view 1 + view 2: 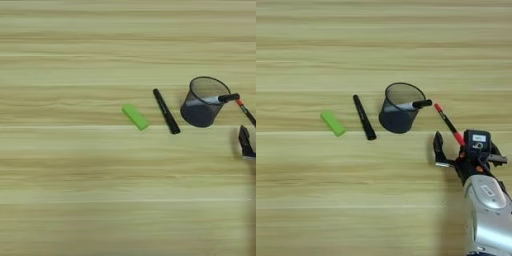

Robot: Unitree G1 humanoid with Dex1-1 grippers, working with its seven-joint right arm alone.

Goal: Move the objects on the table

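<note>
A bright-green block [333, 123] lies on the wooden table [316, 200], left of a long black marker [364, 117]. To the marker's right stands the dark mesh pen cup [398, 111], with a white, black-capped pen [415, 105] leaning out over its right rim. The thin black pen with orange-red tips [447, 122] lies slanted on the table just right of the cup. My right gripper [463, 145] is open at that pen's near end, with one black finger [438, 149] to the pen's left. The left eye view shows only that finger [245, 142].
My silver forearm [486, 210] comes up from the bottom right corner. Bare wood stretches across the left side, the back and the front of the table.
</note>
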